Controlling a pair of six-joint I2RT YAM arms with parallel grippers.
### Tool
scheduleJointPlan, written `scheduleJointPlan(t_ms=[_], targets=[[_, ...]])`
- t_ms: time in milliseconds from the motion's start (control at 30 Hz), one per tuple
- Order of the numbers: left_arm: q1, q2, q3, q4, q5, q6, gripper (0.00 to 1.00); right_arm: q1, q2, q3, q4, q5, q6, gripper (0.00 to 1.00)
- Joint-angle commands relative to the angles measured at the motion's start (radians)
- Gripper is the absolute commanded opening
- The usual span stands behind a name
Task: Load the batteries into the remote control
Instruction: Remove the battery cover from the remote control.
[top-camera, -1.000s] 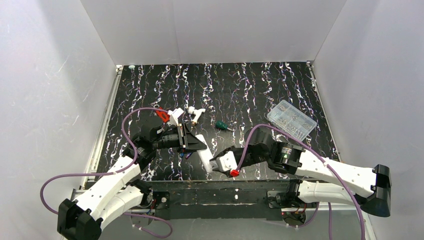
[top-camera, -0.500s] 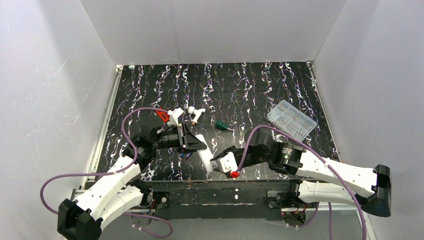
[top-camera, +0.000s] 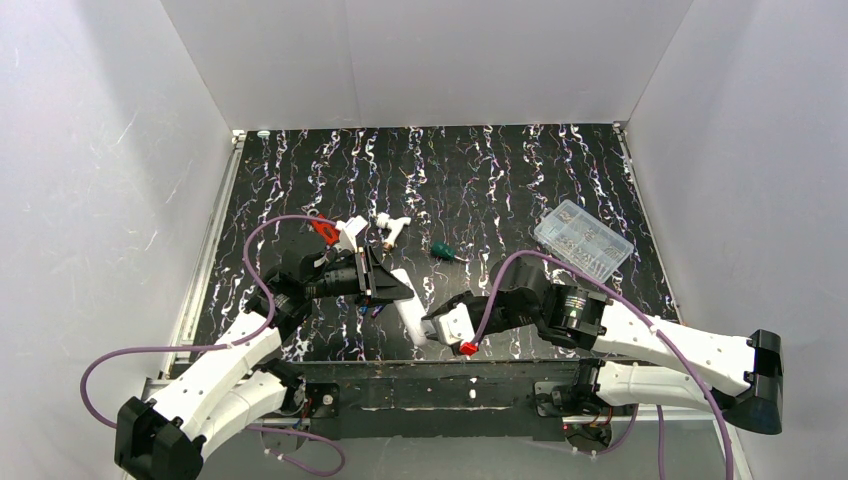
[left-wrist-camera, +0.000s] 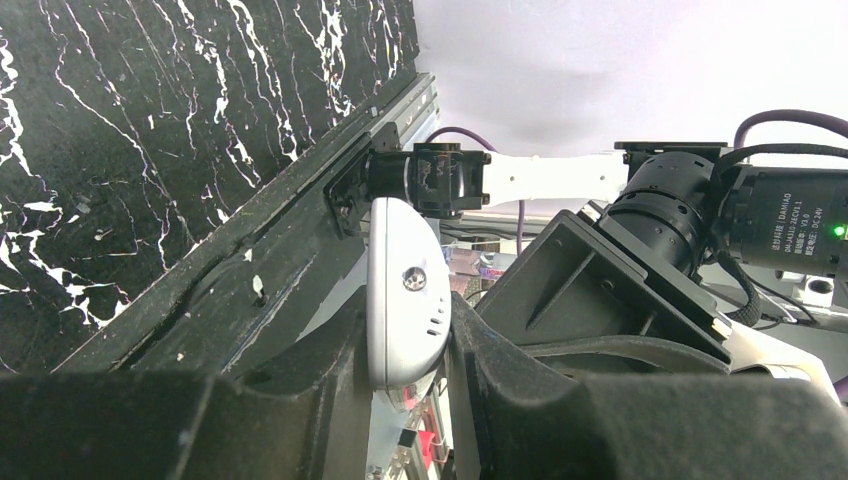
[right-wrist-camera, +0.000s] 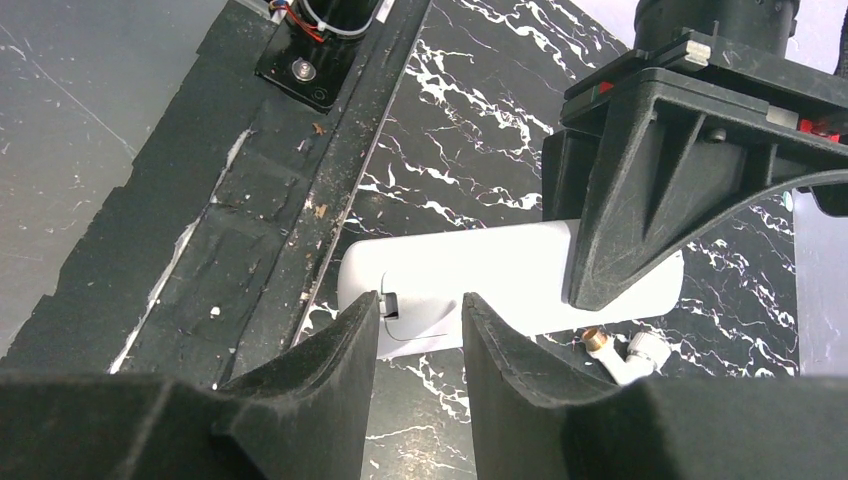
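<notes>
The remote control (top-camera: 407, 305) is a slim white bar that my left gripper (top-camera: 396, 288) holds by its far end, just above the mat near the front edge. In the left wrist view the remote control (left-wrist-camera: 405, 285) is pinched edge-on between the black jaws. My right gripper (top-camera: 436, 326) stands open at the remote's near end. In the right wrist view its fingertips (right-wrist-camera: 355, 325) straddle the lower edge of the remote control (right-wrist-camera: 480, 280), beside a cover seam and notch. Tiny bluish glints (top-camera: 371, 309) under the left gripper may be the batteries; they are too small to be sure.
A clear plastic box (top-camera: 582, 238) sits at the right. A green-handled screwdriver (top-camera: 441, 250) and a white pipe fitting (top-camera: 392, 228) lie behind the grippers, the fitting (right-wrist-camera: 630, 352) also showing past the remote. The black front rail (top-camera: 470, 375) runs close below.
The right gripper has edged slightly left toward the remote's near end. The left gripper and the remote have stayed put.
</notes>
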Motion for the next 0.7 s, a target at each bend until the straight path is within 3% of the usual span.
scheduleJointPlan(t_ms=[0, 667], targets=[[-0.001, -0.004, 0.021, 0.048, 0.061, -0.006, 0.0, 0.002, -0.009, 0.006, 0.022, 0.017, -0.016, 0.43], [-0.001, 0.002, 0.011, 0.056, 0.059, -0.009, 0.0, 0.002, -0.044, -0.028, 0.105, 0.06, -0.004, 0.43]])
